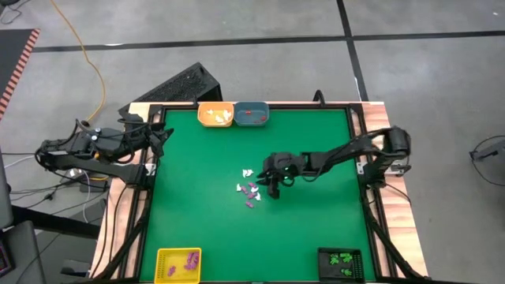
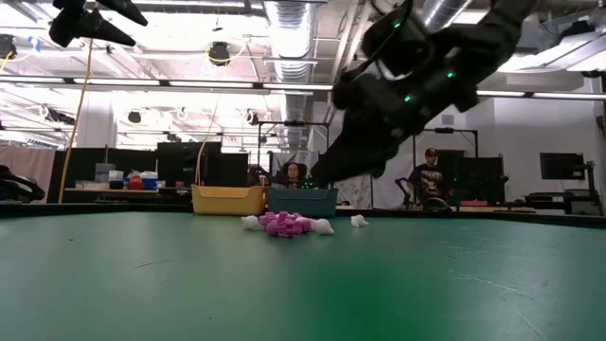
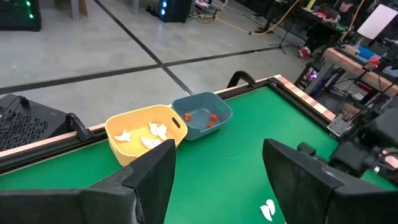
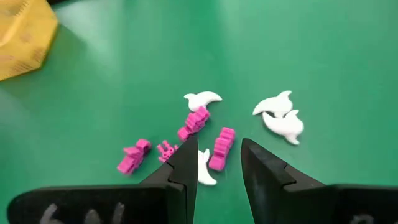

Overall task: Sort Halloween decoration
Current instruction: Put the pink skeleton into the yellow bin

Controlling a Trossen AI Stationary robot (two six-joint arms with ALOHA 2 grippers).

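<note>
Right gripper (image 4: 214,163) hangs over the middle of the green felt table (image 1: 205,221), fingers apart with nothing between them, tips just above a small loose cluster of tiny plastic trinkets (image 1: 250,191); in the right wrist view a purple ridged piece (image 4: 222,148) and a white ghost-shaped piece (image 4: 204,168) lie right at the gap between the tips; more purple bits (image 4: 134,155) on one side, a pair of white ghost pieces (image 4: 280,115) touching each other on the other side, another white one (image 4: 203,99) just beyond; low view shows the same pile (image 2: 287,224) sitting flat on the felt, dark right arm above it blocking part of the room behind.

Left gripper (image 3: 217,180) waits at the table's left edge near the far corner, fingers wide apart, empty.

Trays: orange-yellow plastic tray (image 1: 204,115) holding white pieces and blue-grey tray (image 1: 263,114) holding orange-red pieces stand touching side by side at the far edge; yellow tray (image 1: 162,256) with purple pieces at the near left corner; black tray (image 1: 326,254) with green pieces at the near right corner; all well apart from the central pile.

Black perforated case (image 1: 177,85) on the floor beyond the far edge; people seated at desks in the room behind.
</note>
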